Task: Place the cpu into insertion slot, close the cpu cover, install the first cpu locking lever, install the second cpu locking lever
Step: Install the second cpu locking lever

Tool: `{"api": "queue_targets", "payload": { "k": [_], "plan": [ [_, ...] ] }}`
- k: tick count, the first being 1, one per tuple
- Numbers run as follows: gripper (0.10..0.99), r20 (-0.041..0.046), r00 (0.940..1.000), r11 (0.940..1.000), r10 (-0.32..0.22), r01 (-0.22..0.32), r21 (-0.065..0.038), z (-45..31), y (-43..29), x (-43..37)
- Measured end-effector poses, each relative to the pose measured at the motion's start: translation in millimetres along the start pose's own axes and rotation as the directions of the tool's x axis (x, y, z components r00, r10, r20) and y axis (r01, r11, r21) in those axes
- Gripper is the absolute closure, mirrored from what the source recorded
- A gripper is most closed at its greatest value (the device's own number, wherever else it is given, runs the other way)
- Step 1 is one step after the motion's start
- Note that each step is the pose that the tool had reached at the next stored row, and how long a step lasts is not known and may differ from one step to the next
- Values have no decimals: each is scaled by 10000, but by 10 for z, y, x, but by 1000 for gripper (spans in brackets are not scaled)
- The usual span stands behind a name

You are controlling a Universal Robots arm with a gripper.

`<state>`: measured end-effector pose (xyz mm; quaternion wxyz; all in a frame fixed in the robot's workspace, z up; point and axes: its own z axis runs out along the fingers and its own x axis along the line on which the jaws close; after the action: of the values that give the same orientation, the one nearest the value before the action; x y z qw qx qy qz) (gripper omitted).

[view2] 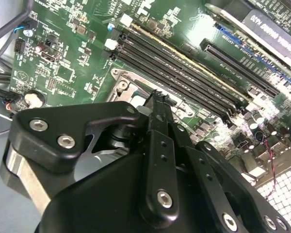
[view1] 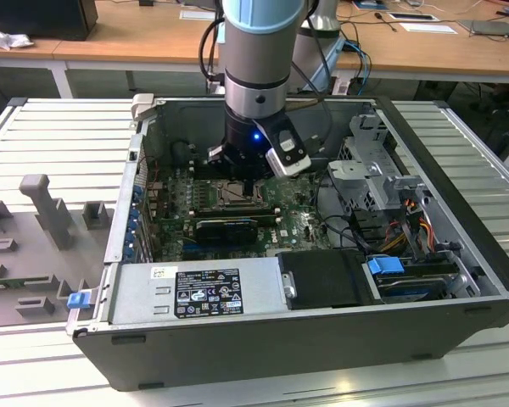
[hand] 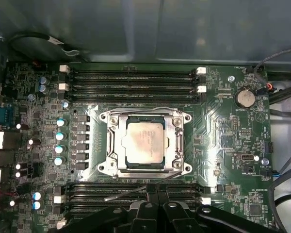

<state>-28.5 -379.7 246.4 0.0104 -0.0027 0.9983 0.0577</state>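
A black case [view1: 263, 348] lies open on a slatted table [view1: 51, 127]. Its near edge carries a labelled grey box [view1: 195, 292], probably the power supply, with blue-tabbed drives [view1: 390, 267] in the near corner.

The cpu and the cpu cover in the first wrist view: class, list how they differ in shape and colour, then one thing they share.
The cpu is a solid pale beige-silver square; the cpu cover is a silver-grey metal frame with a large open window. The cpu lies inside that window; the cover surrounds it. Both lie flat on the green board, squared to each other.
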Motion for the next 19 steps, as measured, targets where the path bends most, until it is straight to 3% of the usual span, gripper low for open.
{"api": "queue_targets", "payload": {
  "k": [7,9,17,19],
  "plan": [
    [980,-1,10000,10000,-3,3,-6,22,-75,27],
    [980,-4,10000,9999,-19,19,-120,31,-84,76],
    [980,-3,10000,9994,-27,27,-340,66,-87,271],
    [980,-4,10000,9992,-40,40,-409,107,-92,315]
  ]
}}
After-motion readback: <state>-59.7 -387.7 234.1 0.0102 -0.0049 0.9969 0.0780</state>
